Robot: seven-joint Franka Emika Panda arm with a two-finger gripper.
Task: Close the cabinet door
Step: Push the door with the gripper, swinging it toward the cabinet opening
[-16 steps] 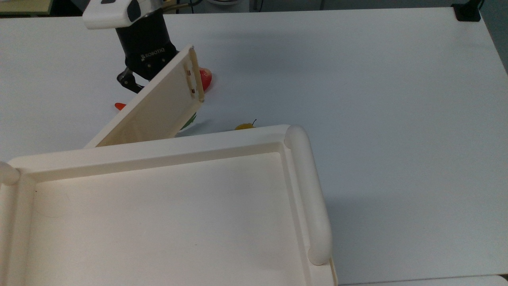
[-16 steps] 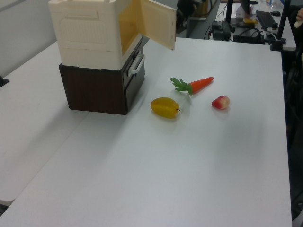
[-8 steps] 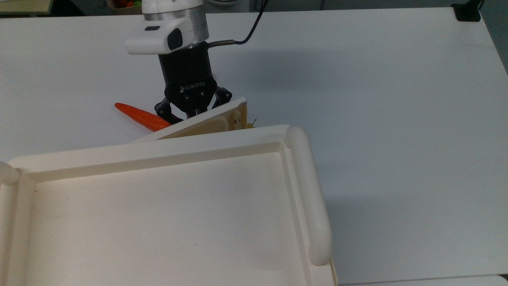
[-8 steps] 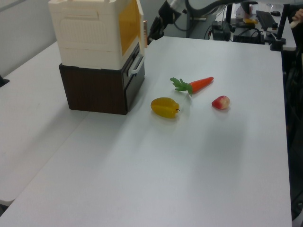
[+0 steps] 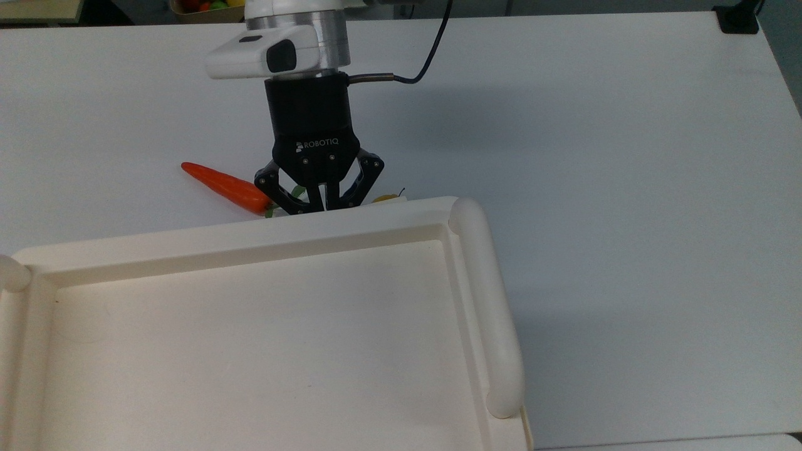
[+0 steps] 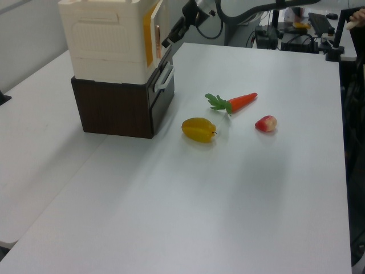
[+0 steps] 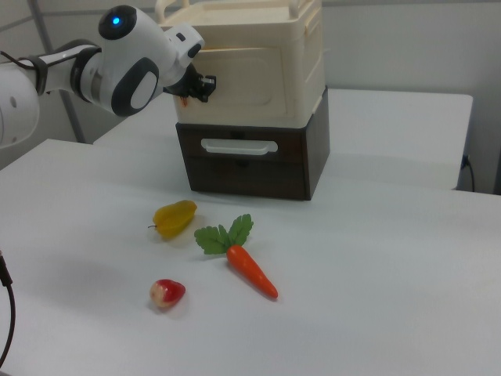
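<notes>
Over the last second the cabinet door has swung from wide open to flush against the cream cabinet's front, so the closing looks essentially done, and the claw, fingers closed and holding nothing, presses tip-first against the door at the cabinet's front edge.

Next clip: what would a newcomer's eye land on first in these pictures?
First the gripper, pressed up against the front of the cream cabinet, whose cabinet door looks shut in the right view. Next, the toy food on the white table in front: an orange carrot, a yellow fruit and a small red fruit.
</notes>
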